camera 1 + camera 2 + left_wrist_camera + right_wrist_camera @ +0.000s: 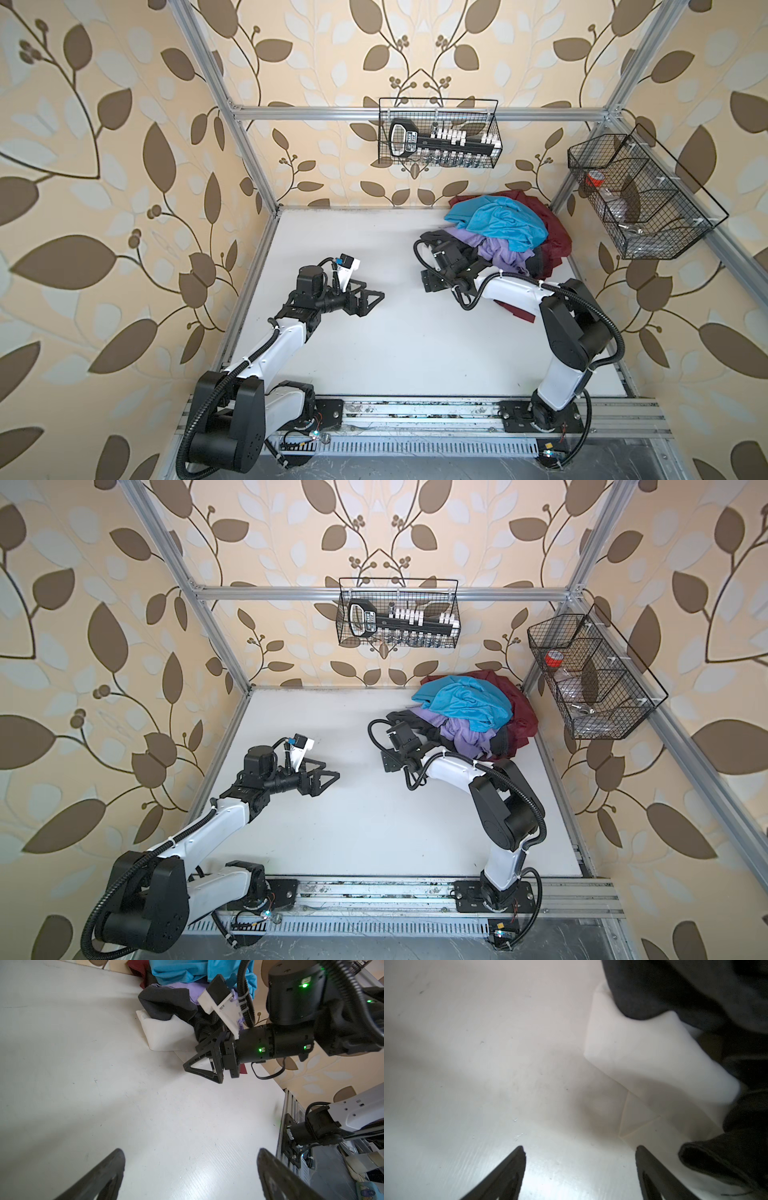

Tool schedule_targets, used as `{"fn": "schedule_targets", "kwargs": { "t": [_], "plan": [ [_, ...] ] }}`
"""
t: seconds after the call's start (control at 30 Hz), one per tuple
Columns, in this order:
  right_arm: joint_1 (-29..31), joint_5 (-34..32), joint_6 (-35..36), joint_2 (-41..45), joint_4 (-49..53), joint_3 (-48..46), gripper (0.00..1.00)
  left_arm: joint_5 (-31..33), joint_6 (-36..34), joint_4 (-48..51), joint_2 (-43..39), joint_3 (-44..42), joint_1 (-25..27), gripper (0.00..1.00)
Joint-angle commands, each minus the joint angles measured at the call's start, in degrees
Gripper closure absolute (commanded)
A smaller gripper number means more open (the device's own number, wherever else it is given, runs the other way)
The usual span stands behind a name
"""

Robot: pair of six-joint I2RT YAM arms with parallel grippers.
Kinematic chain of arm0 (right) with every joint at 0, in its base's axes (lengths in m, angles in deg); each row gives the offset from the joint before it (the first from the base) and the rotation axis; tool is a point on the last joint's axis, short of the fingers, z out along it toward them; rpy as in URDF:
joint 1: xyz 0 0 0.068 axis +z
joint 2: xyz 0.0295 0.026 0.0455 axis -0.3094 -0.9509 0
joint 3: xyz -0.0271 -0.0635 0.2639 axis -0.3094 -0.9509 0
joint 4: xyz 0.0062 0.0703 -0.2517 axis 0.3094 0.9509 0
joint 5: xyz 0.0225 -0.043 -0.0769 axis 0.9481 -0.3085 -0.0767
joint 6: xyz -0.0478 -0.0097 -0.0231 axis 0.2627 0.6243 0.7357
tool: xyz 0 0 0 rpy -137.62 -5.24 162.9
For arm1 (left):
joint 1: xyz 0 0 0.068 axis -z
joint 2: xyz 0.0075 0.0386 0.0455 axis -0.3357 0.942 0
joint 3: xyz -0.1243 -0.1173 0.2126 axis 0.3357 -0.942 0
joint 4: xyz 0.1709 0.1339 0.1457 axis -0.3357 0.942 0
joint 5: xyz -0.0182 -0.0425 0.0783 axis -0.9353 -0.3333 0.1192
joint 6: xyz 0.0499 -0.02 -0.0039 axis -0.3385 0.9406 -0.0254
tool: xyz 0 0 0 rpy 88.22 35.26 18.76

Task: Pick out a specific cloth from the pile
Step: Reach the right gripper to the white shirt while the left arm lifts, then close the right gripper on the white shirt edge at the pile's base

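**Stereo-head and wrist views of the bimanual cell.** The pile (505,237) sits at the far right corner of the white table (374,353). In both top views you see its turquoise garment (494,220) uppermost, a lilac garment (498,253) under it on the near side, and a maroon garment (550,232) along the right edge.

**The cloth** (166,1036), plain white, lies on the table at the foot of the pile, on the side facing the middle of the table. Its upper part is tucked under a dark grey-black garment (166,1001), and a flat fold spreads out onto the table. In the top views you cannot make it out against the white table and beneath the right arm (511,291).

**Right gripper** (580,1153): low over the table, just beside the cloth. Its jaws are spread with only bare table between them, and it grasps nothing. Whether a finger touches the cloth's edge, you cannot tell.

**Left gripper** (191,1155): well apart from the pile, over the left-middle of the table. Its jaws are likewise spread and it holds nothing; it faces the right gripper and the cloth.

**Surroundings:** a wire basket (438,133) hangs on the back rail, and a second wire basket (640,195) hangs on the right-hand frame
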Motion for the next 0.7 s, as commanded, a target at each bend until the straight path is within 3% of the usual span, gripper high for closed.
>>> {"fn": "schedule_targets", "kwargs": {
  "t": [0.0, 0.33, 0.67],
  "plan": [
    [1.48, -4.9, -0.17, 2.05, 2.5, 3.07, 0.16, -1.39, 0.32, -2.19, -0.9, 1.26, 0.26, 0.01],
    [-3.57, -2.97, -0.31, -12.81, 5.3, 13.81, 0.14, -1.35, 0.77, -3.25, -1.47, 0.6, 0.36, 0.01],
    [-9.33, -7.18, -0.95, -15.51, 5.52, 15.48, 0.14, -1.52, 0.76, -3.51, -1.36, 0.61, 0.35, 0.01]
  ]
}}
